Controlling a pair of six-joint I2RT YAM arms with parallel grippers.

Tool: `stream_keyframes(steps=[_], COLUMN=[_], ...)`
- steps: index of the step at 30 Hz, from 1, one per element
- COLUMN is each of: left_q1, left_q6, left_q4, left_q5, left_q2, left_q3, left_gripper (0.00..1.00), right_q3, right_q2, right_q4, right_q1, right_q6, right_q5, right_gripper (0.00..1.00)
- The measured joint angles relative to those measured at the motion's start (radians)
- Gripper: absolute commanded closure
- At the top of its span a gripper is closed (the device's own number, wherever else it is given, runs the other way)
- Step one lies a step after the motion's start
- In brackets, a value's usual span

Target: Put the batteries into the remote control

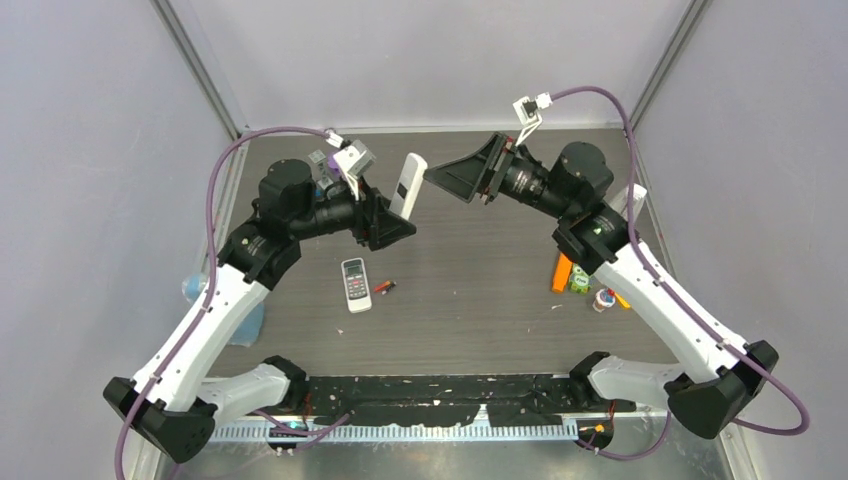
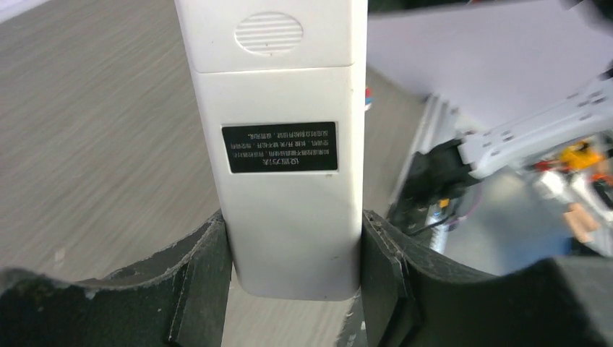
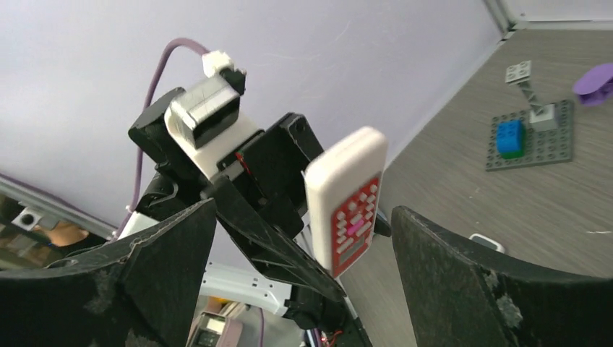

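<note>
Tabletop (image 1: 480, 290) of grey wood grain fills the middle of the overhead view. It is boxed in by plain pale lavender walls (image 1: 420, 60), with metal frame posts (image 1: 200, 70) running up the two rear corners.

At upper centre the left gripper (image 1: 398, 213) is clamped on the lower end of the white remote control (image 1: 408, 185) and holds it clear of the surface. The left wrist view shows the remote's back, with a black label (image 2: 280, 147) and a ribbed oval thumb-grip (image 2: 269, 32) on the battery cover. Its dark fingers (image 2: 202, 282) press against both long edges.

Just to the right the right gripper (image 1: 440, 182) faces the raised remote with its jaws spread wide and nothing between them. Its own camera sees the remote's red-keyed face (image 3: 347, 202) beyond the gap.

A second remote (image 1: 355, 284) lies face-up on the table at centre left. The batteries (image 1: 384, 287), a small red-orange and dark cluster too small to count, rest just beside it on its right.

Orange and green odds and ends (image 1: 572, 275) sit near the right arm. A grey brick baseplate (image 3: 549, 148) with a blue block (image 3: 509, 137) shows at upper right of the right wrist view. Black tape (image 1: 450, 388) lines the table's near edge.
</note>
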Motion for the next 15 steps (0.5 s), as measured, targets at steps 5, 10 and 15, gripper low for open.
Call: stream_keyframes(steps=[5,10,15], left_q1=[-0.045,-0.104,-0.128], left_q6=[0.253,0.46,0.616], left_q4=[-0.132,-0.179,-0.187], left_q5=[-0.146,-0.289,-0.357], left_q2=[-0.027,-0.061,-0.082], left_q3=[0.001,0.001,-0.006], left_gripper=[1.0,1.0,1.0], right_q3=[0.164,0.288,0.316], right_q2=[0.014,0.084,0.162], right_q4=[-0.274,-0.49,-0.622], right_q1=[0.019,0.067,0.102], right_q6=[-0.133,-0.243,-0.306], right_q5=[0.077,0.173,0.198], right_gripper=[0.04,0.01,0.1])
